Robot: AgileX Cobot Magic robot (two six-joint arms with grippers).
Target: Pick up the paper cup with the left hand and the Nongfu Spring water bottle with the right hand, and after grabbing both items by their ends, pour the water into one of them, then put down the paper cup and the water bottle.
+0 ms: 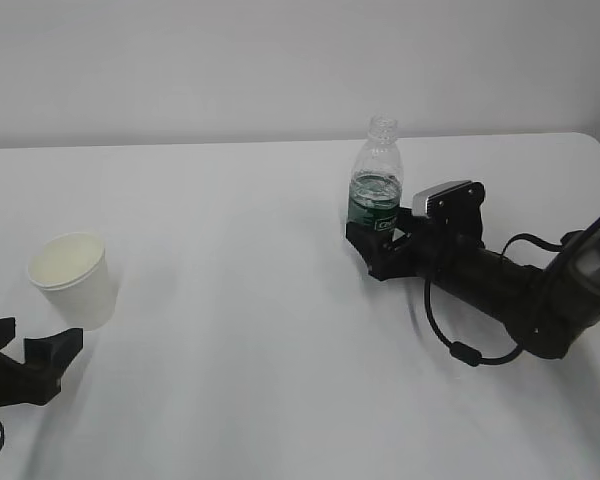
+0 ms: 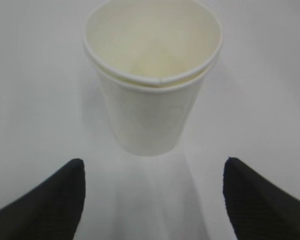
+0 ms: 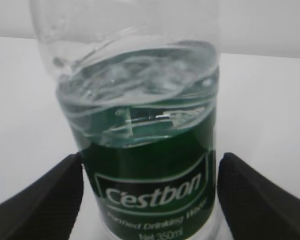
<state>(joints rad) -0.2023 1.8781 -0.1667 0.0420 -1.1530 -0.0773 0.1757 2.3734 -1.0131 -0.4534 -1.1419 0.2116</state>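
The paper cup (image 1: 72, 277) was seen standing upright on the white table (image 1: 260, 330) at the near left, its cream inside open to the top. Just behind it, nearer the camera, the left hand (image 1: 25, 362) was held low over the tabletop, its fingers (image 2: 50, 205) spread wide and pointed toward the cup, which stood ahead of the fingertips and apart from them. The C'estbon water bottle (image 1: 378, 180) was set upright and capless further back, right of centre, with the water (image 3: 140, 85) filling it up to the ribbed shoulder above the dark green label. The right hand (image 1: 380, 245) was stretched in low from the near right edge, its forearm nearly level with the table. Its fingers (image 3: 45, 205) were spread wide to either side of the bottle's lower body; whether they touched it could not be told.
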